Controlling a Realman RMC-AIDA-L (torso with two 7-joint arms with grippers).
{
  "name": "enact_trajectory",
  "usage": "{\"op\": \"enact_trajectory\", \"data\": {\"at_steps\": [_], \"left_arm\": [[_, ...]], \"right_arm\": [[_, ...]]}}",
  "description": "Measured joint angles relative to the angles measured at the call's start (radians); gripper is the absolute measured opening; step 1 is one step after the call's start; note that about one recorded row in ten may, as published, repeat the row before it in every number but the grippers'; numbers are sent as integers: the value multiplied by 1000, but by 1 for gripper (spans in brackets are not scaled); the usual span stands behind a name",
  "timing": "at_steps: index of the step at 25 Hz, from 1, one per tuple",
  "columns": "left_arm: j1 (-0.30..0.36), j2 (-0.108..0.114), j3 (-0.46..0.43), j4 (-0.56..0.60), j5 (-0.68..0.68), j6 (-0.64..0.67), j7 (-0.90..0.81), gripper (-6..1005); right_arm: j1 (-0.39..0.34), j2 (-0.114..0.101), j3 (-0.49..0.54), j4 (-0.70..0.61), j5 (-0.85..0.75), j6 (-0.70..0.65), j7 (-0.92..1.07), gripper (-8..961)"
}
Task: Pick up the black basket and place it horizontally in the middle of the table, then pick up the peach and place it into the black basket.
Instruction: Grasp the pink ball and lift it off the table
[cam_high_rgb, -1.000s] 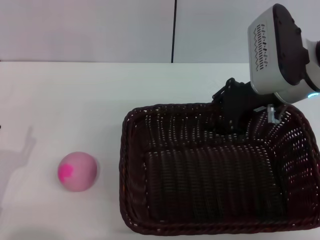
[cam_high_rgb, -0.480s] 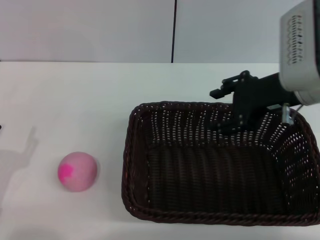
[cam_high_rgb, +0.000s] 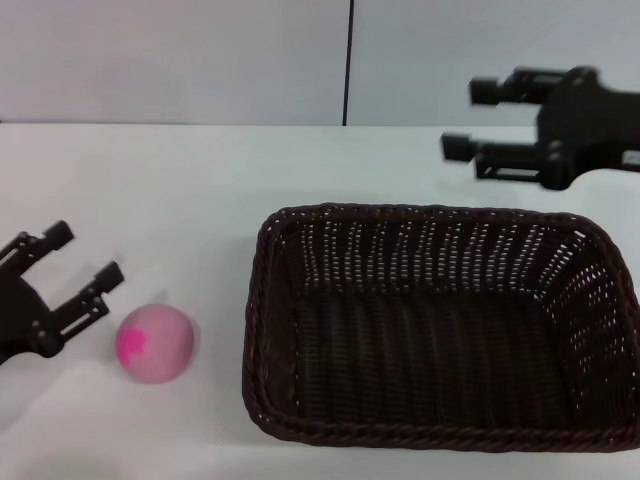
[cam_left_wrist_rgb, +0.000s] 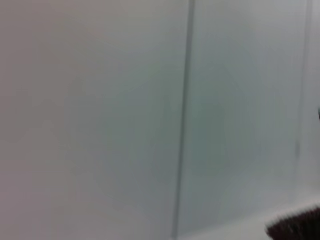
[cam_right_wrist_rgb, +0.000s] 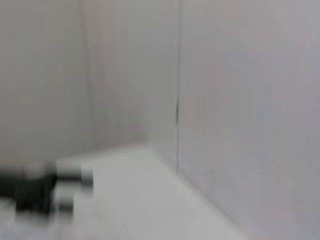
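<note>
The basket sits flat on the white counter, its long side running along the near edge, filling the near right part of the counter and standing empty. The right claw hangs above the counter's far right, clear of the basket's far rim, its two fingers spread wide with nothing between them. The peach rests on the counter near the near left corner, well apart from the basket's left wall. The left claw is at the left edge, just beside the peach but not touching it, fingers wide open and empty. The left wrist view catches only a dark sliver of basket before a pale wall.
</note>
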Motion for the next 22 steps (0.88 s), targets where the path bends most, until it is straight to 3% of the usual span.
{"op": "enact_trajectory", "data": {"at_steps": [1,7,11,17,20,21,22], "left_arm": [[-6,0,-3,37,44,-20,-46,777],[-21,-9,-3,167,205,-73,-177,778],[-15,1,-4,234,329,-60,-281,778],[5,13,-15,251,382,-33,-319,776],[1,-3,-17,244,429,-68,-301,774],[-4,-24,-16,242,450,-97,-270,774],[-4,-24,-16,242,450,-97,-270,773]], "right_arm": [[-43,-1,23,35,95,-1,-47,701],[-112,-4,59,155,277,-1,-141,699],[-165,-5,88,272,427,4,-248,698],[-177,-6,115,335,456,-1,-261,698],[-178,-6,118,355,457,-1,-267,698],[-175,-6,118,368,458,-1,-268,698],[-175,-6,118,368,458,-1,-268,698]]}}
